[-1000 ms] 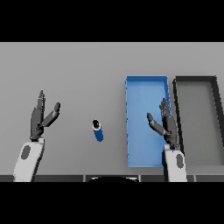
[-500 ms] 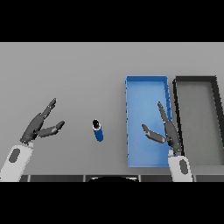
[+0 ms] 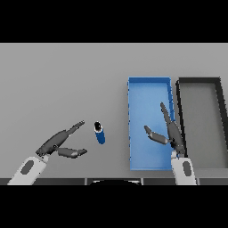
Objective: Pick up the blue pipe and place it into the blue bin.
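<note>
Blue pipe [image 3: 100,132]: a short blue cylinder with a dark cap at its top end is seen standing upright on the grey table [image 3: 62,80], just beyond the tips of the left hand's fingers and untouched by them; it is well apart from the right hand's fingers.

Left hand [image 3: 57,143]: it is seen at the near left, with fingers stretched out straight toward the pipe and the thumb spread below them; the fingers are parted and nothing is held between them.

Gap at the left fingers: a narrow strip of bare table is seen between the longest fingertip and the pipe's capped end; the thumb tip is pointed at the pipe's lower end from the side.

Right hand [image 3: 171,135]: it is seen over the near right part of the blue bin, with fingers extended away from the robot and the thumb splayed toward the pipe's side; the fingers are loose and straight, and nothing is gripped.

Blue bin [image 3: 133,111]: an open rectangular tray is seen under and around the right hand's fingers, its long side running away from the robot; nothing is seen on its visible floor.

Dark bin [image 3: 200,81]: a black-rimmed tray with a grey floor is seen on the outer side of the right hand's fingers, just beside the blue bin.
</note>
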Tool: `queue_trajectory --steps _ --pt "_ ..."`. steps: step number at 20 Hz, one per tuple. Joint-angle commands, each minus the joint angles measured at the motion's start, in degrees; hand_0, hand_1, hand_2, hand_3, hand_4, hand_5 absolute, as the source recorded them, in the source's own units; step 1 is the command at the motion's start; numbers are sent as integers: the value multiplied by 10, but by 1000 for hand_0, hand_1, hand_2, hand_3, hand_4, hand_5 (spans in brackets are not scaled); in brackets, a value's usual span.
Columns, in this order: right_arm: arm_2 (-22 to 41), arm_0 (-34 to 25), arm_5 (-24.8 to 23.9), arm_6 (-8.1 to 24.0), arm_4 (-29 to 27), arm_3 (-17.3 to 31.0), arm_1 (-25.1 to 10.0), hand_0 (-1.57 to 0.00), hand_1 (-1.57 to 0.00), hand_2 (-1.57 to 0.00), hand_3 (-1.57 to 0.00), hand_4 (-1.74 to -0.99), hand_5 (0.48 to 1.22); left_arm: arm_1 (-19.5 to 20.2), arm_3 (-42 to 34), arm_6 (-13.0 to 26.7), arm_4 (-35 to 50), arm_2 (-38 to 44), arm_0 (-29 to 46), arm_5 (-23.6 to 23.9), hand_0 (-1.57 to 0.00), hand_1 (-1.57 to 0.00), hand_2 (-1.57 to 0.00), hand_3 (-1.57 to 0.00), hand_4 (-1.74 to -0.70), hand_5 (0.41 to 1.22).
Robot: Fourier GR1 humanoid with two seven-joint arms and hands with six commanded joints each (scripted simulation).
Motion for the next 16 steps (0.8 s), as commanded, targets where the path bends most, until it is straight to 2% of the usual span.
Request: queue_trajectory --steps 1,6,8,11,12,16 --pt "-1 1 0 2 1 -3 -3 1 1 1 1 -1213 572 -6 4 -1 -9 -9 -4 -3 1 1 1 1 -1084 469" --pt "3 10 2 4 -1 -3 4 1 1 1 1 -1210 564 -68 31 -13 -34 -42 -34 5 1 1 1 1 -1149 484" --pt "1 5 0 17 -5 -7 8 1 1 1 1 -1209 556 -96 57 -15 -45 -47 -48 14 1 1 1 1 -1145 486" --pt "1 12 1 8 -4 -2 7 1 1 1 1 -1205 554 -136 98 -26 -56 -54 -55 27 1 1 1 1 -1126 487" --pt "2 18 4 -5 -6 -4 8 1 1 1 1 -1207 551 -149 112 -28 -55 -54 -63 29 1 1 1 1 -1126 491" --pt "-6 11 1 -8 -10 4 5 1 1 1 1 -1201 548 -188 163 -38 -72 -57 -85 45 1 1 1 1 -1120 494"
